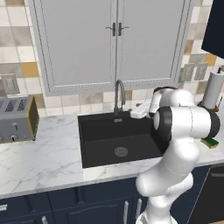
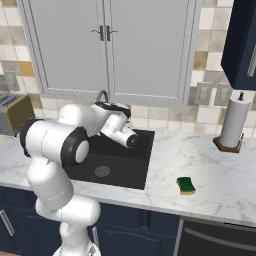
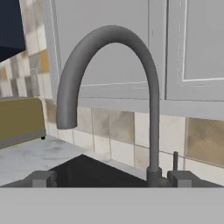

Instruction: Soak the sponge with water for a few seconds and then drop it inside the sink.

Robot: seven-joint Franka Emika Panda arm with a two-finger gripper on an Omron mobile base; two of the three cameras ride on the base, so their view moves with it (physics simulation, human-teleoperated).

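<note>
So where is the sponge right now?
The sponge lies flat on the white marble counter, to the right of the black sink and in front of the paper towel roll in the right base view.

Home kitchen, rendered. Black sink (image 1: 101, 131) set in white marble counter (image 1: 43, 162), grey curved faucet (image 1: 119, 94) behind it at 12 o'clock. Grey toaster (image 1: 16, 119) at 9 o'clock of sink. Paper towel roll (image 2: 234, 122) on stand at 3 o'clock. Tiled wall (image 1: 17, 43), pale wall cabinets (image 1: 113, 39) above, dark blue cabinets (image 1: 65, 203) under counter.
</note>
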